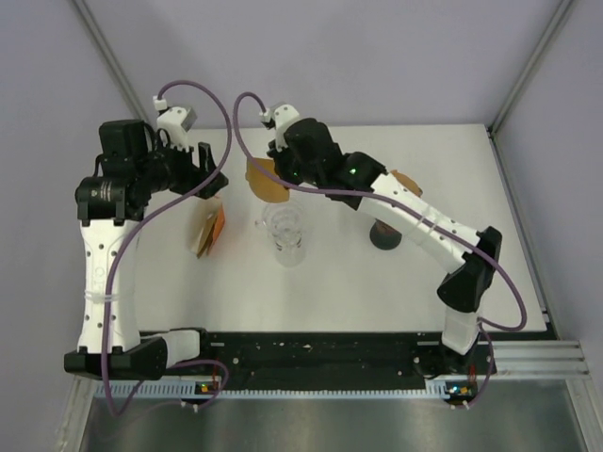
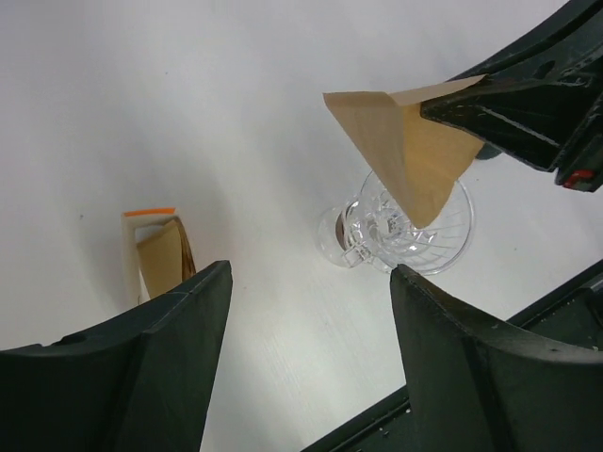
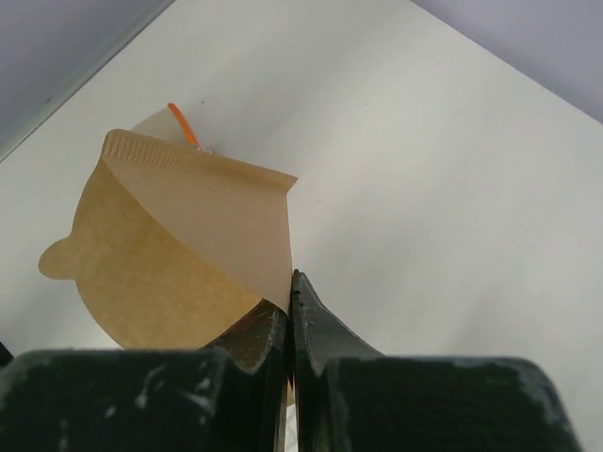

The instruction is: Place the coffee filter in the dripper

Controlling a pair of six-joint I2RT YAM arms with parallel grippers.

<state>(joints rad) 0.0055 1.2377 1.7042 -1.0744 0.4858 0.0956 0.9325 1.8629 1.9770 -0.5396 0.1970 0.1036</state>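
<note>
My right gripper is clenched on the coffee filter, the jaws pinched together on one edge of the paper so that the rest fans out ahead of my fingertips, partly open with its small tab at the far left. The filter is in the air, not on the table and not yet in the dripper. From the left wrist its pointed end hangs down toward the glass dripper, which stands upright on the table below and a little nearer to me than my fingertips. My left gripper is released, jaws wide with nothing between them. The orange-edged filter pack stands just below and to the left of it, with more brown papers showing inside.

I judge this to be the carry: the filter is lifted and held, the seating not done. Next I need to bring the right hand back over the dripper's mouth, turn the paper so the point leads, lower it until the cone sits inside the ribbed glass, and only then let go. The paper is only partly open, so it may lodge against one wall instead of opening; the free left hand is close enough to help
</note>
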